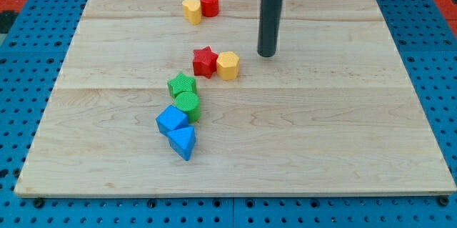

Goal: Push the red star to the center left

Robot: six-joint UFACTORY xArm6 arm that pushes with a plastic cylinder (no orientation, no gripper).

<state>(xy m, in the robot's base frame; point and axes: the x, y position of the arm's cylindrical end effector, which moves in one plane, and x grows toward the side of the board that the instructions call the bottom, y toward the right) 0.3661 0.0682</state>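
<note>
Nearest the view's bottom: blue triangular block [183, 141], touching blue cube [171, 120] just above it. Next up, green cylinder [188, 103] against green star [181, 84]. Mid-board: red star [204, 61], a little left of centre, touching yellow hexagonal block [228, 64] on its right. My tip [266, 54] rests on the wooden surface [343, 128] up and right of the yellow hexagon, apart from it. No jaws on this rod. Farthest: yellow heart-like block [191, 11] touching red cylinder [209, 3].

Bright even light, soft short shadows, sharp focus.
</note>
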